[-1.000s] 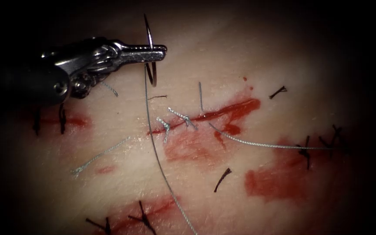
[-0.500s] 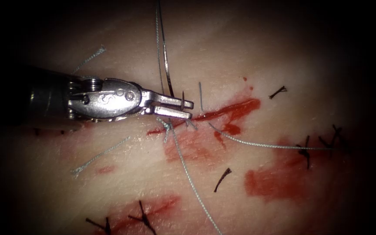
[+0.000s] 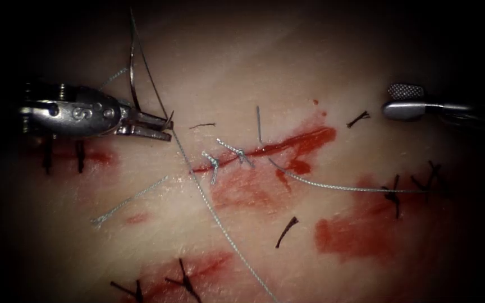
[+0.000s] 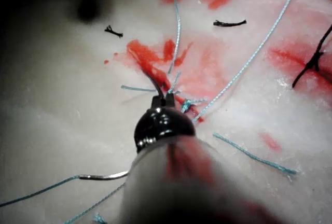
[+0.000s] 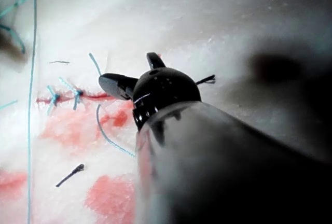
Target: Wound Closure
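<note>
The tissue point(image 3: 265, 73) is being viewed from above, its edges fading into dark shadow on every side. The left tool point(image 3: 161, 128) is being held over the tissue to the left of the cut point(image 3: 270, 148), with its jaws closed on the curved needle point(image 3: 133, 73) close to the pointed end. The needle is being kept free of the tissue, arching up and away from the jaws toward the dark upper edge, where its far end is hard to follow. The thread point(image 3: 214, 210) is being trailed from beside the jaws down across the left end of the cut to the lower edge, where it is cut off. Two knotted stitches point(image 3: 225, 157) are lying across the left part of the cut, and red fluid point(image 3: 355, 233) is pooled along it and below it. The right tool point(image 3: 404, 100) is being held near the right edge, well apart from the cut, with its jaws parted and nothing between them; its shaft is lost in shadow. Between the two tools, open tissue is lying unobstructed above the cut. Black stitches point(image 3: 416, 188) are half hidden in the dim right margin.
</note>
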You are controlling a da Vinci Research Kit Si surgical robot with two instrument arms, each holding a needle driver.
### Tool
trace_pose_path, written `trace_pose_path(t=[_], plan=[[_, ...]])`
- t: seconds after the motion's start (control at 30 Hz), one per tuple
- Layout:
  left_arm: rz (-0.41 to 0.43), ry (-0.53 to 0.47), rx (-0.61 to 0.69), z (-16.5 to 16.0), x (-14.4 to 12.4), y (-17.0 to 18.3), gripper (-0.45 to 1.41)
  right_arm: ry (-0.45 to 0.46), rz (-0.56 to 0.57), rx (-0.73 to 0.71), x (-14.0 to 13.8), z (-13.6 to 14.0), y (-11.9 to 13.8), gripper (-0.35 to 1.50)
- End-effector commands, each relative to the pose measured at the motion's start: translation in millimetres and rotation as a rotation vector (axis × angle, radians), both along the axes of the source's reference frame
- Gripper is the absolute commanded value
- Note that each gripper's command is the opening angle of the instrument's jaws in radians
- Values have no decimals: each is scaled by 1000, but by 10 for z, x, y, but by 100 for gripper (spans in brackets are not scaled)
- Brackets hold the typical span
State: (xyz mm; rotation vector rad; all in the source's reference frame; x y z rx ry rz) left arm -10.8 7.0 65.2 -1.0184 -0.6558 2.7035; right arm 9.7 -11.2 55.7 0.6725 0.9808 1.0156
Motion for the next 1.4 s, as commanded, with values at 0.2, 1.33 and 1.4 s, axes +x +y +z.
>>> trace_pose_path(t=[0.2, 1.33, 1.4], plan=[[-74, 150, 166, -7, 12, 15, 101, 7, -9, 0, 1, 0, -3, 123], [163, -209, 240, 86, -499, -16, 31, -107, 217, -25, -129, -37, 98, 101], [167, -203, 246, 90, -502, -18, 31, -107, 217, -26, -129, -37, 98, 101]])
